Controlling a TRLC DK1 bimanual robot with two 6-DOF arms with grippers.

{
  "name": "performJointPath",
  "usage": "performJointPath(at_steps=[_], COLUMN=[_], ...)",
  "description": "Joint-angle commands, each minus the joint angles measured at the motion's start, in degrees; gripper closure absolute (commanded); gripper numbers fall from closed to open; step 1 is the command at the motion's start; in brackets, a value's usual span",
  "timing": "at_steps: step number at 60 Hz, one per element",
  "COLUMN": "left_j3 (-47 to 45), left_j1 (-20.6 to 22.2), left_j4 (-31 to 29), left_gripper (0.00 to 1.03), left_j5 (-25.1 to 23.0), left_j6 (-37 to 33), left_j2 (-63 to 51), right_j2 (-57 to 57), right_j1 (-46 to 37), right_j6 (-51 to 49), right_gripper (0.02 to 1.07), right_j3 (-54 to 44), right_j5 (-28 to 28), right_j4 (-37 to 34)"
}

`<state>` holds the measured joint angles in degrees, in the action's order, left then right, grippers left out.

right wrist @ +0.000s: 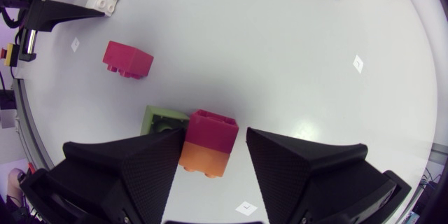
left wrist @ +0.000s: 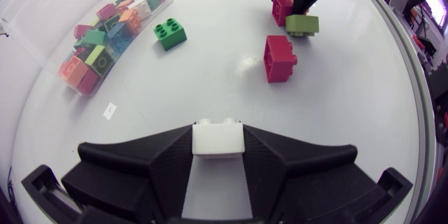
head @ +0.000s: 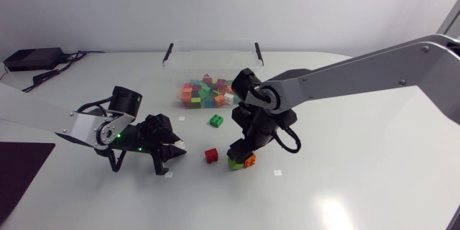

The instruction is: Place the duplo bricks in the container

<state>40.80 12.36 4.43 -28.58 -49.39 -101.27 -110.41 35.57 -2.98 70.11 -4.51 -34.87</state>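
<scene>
My left gripper [head: 177,146] grips a white brick [left wrist: 218,140]. My right gripper [right wrist: 215,138] sits open around the red-orange stack [right wrist: 208,143]; closing might snag the green brick [right wrist: 161,120].

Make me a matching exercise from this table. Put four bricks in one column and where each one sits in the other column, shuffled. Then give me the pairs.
Bricks:
1. white brick
2. green brick
3. red brick
4. lime brick

Places:
A. beside the stack at the right claw
B. loose, nearest the container
C. gripped in the left claw
D. loose on the table between the two claws

Pairs: 1-C; 2-B; 3-D; 4-A
</scene>
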Motion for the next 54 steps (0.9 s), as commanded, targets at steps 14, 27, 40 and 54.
performJointPath(at_steps=[14,27,40,54], left_j3=[-3.00,-2.92,-2.21,-0.72], left_j1=[-0.85,-0.93,-0.49,0.21], left_j4=[-1.97,-1.97,-1.88,-1.79], left_gripper=[0.66,0.66,0.66,0.66], left_j5=[-0.16,-0.25,-0.25,-0.25], left_j6=[-2.56,-2.73,-2.82,-2.29], left_j2=[-1.21,-1.29,-2.61,-4.81], right_j2=[2.66,1.34,-1.74,-2.79], right_j1=[-1.21,-1.21,0.02,0.55], right_j6=[-0.44,-0.53,-0.44,-0.36], right_gripper=[0.41,0.41,0.41,0.84], right_j3=[-1.20,-1.46,-0.85,-1.11], right_j5=[0.21,0.12,0.12,0.12], right_j4=[-0.81,-0.37,0.86,1.21])
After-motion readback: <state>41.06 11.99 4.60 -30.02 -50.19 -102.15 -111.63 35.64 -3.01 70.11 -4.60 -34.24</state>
